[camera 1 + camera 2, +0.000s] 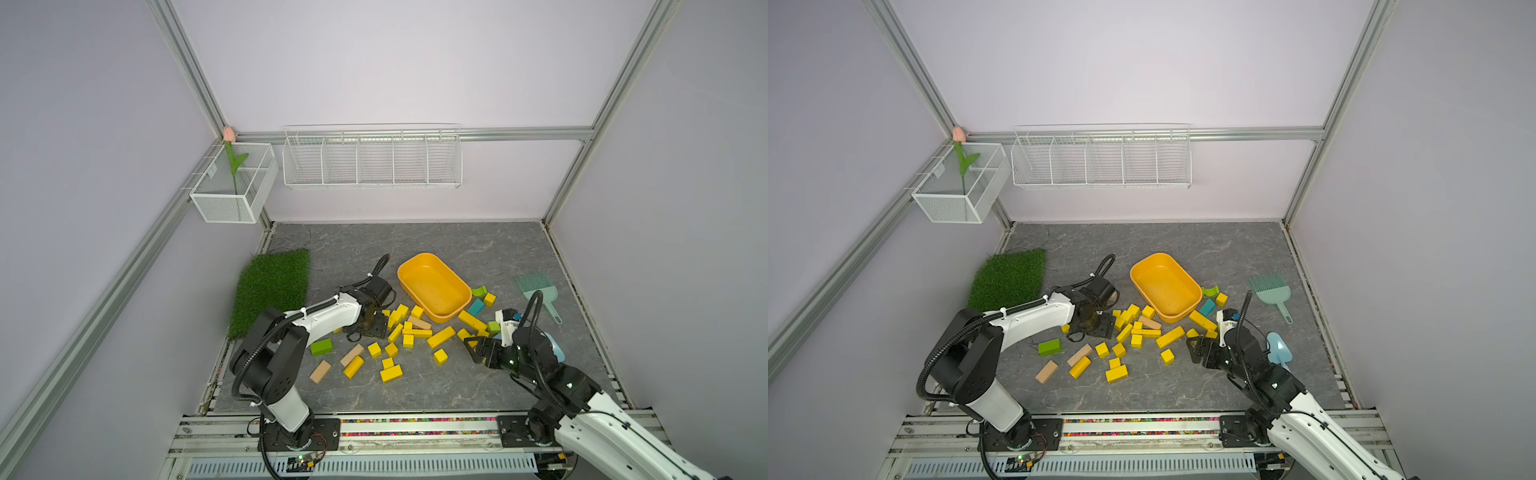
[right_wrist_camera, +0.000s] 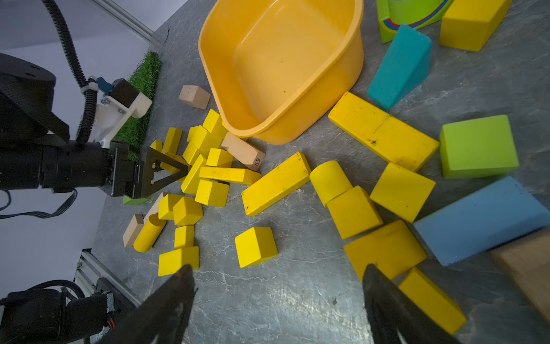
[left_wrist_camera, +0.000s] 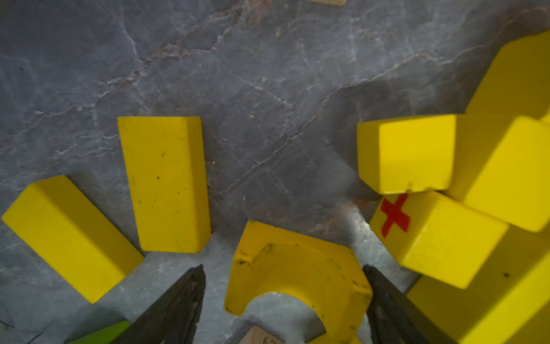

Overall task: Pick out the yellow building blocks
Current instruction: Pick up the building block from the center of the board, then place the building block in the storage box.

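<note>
Several yellow building blocks (image 1: pixel 399 328) lie scattered on the grey stone floor in front of the yellow-orange tub (image 1: pixel 400 275), in both top views. My left gripper (image 3: pixel 284 268) is low at the left edge of the pile (image 1: pixel 1100 326). It is open, its jaws on either side of a yellow arch block (image 3: pixel 297 262); one finger is at the block's edge and the other stands apart. A yellow cube with a red cross (image 3: pixel 395 216) lies beside it. My right gripper (image 2: pixel 278 268) hovers open over bare floor to the right of the pile (image 1: pixel 471 351), holding nothing.
Among the yellow ones lie tan blocks (image 1: pixel 320 371), green blocks (image 1: pixel 321 346), a teal wedge (image 1: pixel 476 306) and a light blue bar (image 2: pixel 482 220). A grass mat (image 1: pixel 272 282) lies left, a teal brush (image 1: pixel 536 286) right, with a blue scoop (image 1: pixel 1278 349). Wire baskets (image 1: pixel 372 160) hang on the back wall.
</note>
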Robot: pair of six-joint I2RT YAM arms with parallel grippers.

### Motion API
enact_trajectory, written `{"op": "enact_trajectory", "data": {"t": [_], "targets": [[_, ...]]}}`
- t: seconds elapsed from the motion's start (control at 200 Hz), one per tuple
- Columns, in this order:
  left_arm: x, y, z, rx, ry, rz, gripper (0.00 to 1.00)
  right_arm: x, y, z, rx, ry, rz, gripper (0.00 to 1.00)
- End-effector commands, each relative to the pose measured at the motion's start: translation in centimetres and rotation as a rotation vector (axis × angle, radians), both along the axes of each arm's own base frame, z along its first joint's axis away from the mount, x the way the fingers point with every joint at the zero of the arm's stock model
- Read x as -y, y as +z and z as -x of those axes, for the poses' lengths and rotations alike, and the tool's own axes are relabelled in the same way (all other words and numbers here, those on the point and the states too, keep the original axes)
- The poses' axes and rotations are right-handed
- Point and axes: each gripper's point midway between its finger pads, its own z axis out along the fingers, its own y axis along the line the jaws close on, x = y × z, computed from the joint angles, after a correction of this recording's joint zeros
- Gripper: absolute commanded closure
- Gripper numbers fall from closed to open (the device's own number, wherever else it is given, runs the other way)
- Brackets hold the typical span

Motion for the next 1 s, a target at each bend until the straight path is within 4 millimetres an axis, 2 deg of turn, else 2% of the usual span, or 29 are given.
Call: {"op": "enact_trajectory", "data": {"t": [0.0,0.235,0.345,0.435,0.6,0.79,0.995], "targets": [[0.3,0.1,-0.4,0.000,0.000,0.017,0.21,0.2,-0.6,0.2,-0.020,-0.009,-0.003,0.11],[0.6,0.5,-0.4,0.004,-0.005,0.040,0.30,0.2,-0.7,0.2,-0.021,-0.009,-0.004,0.11],[0.7,0.6,-0.3,0.001,-0.007,0.048,0.38,0.3,-0.7,0.2,-0.021,-0.013,-0.005,0.11],[0.7,1.2,-0.3,0.008,-0.006,0.057,0.40,0.3,-0.7,0.2,-0.021,-0.012,-0.006,0.11],[1.4,3.7,-0.8,0.044,-0.015,0.099,0.42,0.2,-0.7,0.2,-0.021,-0.013,-0.009,0.11],[4.1,7.2,-2.0,0.091,-0.079,0.214,0.48,0.1,-0.9,0.0,-0.032,-0.012,-0.005,0.11],[7.7,11.4,-5.1,0.140,-0.161,0.283,0.49,0.7,-0.9,-0.1,-0.028,-0.045,0.002,0.11]]}}
